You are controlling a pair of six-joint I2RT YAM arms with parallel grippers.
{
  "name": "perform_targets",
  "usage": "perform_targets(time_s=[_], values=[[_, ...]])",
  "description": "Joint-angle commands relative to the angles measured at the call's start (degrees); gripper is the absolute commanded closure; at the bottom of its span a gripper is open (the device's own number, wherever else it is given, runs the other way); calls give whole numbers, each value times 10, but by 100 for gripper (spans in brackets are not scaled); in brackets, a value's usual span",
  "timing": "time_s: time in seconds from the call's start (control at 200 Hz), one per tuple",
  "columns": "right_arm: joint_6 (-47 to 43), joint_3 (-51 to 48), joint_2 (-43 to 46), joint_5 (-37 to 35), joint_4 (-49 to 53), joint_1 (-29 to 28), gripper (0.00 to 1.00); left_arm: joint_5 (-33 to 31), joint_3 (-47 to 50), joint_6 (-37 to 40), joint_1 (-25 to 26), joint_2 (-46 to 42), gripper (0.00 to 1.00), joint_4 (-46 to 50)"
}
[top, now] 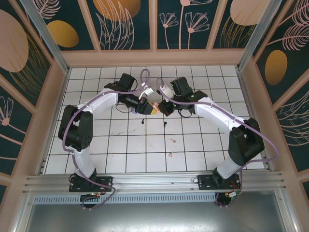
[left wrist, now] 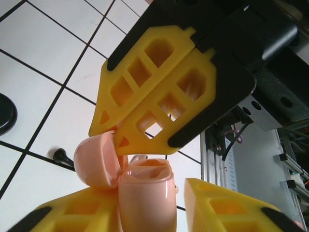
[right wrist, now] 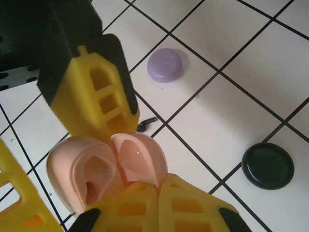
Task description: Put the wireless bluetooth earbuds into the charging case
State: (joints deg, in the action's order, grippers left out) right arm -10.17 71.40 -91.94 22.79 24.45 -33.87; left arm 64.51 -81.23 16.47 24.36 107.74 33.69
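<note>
Your left gripper [left wrist: 147, 198] straddles the open pink case [right wrist: 91, 174] over mid-table, grip not yet certain; clamp squarely; right gripper [right wrist: 158, 188], fingers together, touches the lid [left wrist: 96, 159]; hold it steady.

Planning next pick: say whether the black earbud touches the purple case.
Apart: the right wrist view shows bare tile between black earbud and purple case.

Open pink charging case [right wrist: 91, 176], black earbud [right wrist: 146, 124] on tile
</note>
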Motion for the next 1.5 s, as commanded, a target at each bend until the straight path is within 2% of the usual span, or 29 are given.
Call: perform_targets(time_s=[0.0, 0.055, 0.24, 0.345, 0.435, 0.586, 0.831, 0.956, 1.041, 1.156, 1.491], values=[[-2, 18, -9, 1, 8, -5, 100, 24, -16, 16, 3, 12, 68, 11], [-2, 19, -8, -2, 7, -5, 100, 25, -15, 16, 3, 12, 72, 11], [12, 26, -4, -23, -2, -3, 100, 31, -11, 17, 3, 11, 94, 6], [31, 32, 9, -39, -7, 2, 75, 30, 6, -12, 3, 1, 100, -37], [58, 33, 32, -52, -7, 13, 64, 18, 48, -78, 3, -24, 100, -135], [122, 1, 93, -69, -5, 22, 50, -14, 124, -182, -3, -78, 100, -309], [243, -109, 185, -101, 24, 17, 46, -113, 211, -290, -6, -167, 100, -500], [303, -183, 221, -130, 26, -18, 45, -187, 252, -335, -6, -214, 100, -588], [345, -227, 239, -151, 24, -67, 45, -227, 287, -361, -6, -243, 100, -631], [407, -286, 252, -162, 20, -127, 45, -286, 304, -383, -6, -265, 100, -643], [542, -395, 276, -161, -8, -246, 44, -348, 349, -405, -6, -315, 100, -674]])
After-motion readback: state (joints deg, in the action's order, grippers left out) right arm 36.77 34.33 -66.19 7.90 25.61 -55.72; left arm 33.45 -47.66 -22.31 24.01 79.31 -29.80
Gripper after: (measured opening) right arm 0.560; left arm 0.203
